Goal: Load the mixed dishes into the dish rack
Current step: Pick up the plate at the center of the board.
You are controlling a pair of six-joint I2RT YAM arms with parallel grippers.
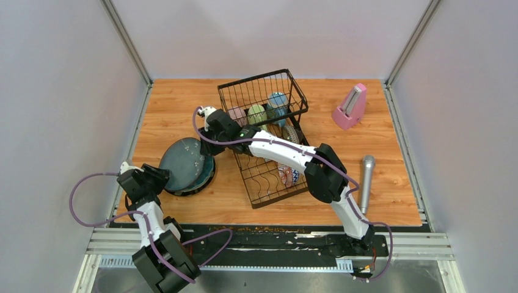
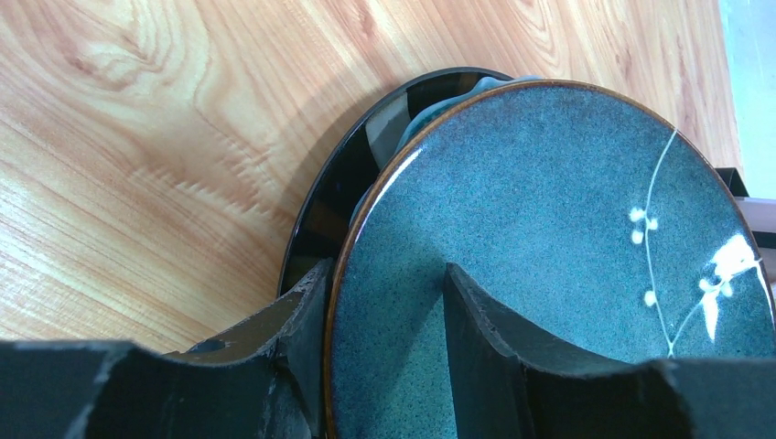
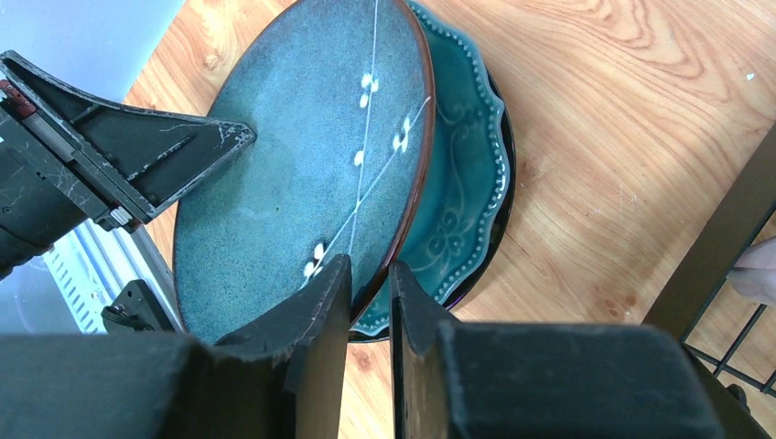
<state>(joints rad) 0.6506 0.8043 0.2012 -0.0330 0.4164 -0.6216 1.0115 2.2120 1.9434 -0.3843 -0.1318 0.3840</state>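
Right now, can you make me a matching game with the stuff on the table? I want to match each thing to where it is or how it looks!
Things:
1. metronome
2. microphone
3. mugs
4. speckled plate

Clues:
A. inside the basket
B. tilted up on one side
C. pink, standing upright
D. silver, lying flat

Right pairs: 1-C, 2-D, 3-A, 4-B
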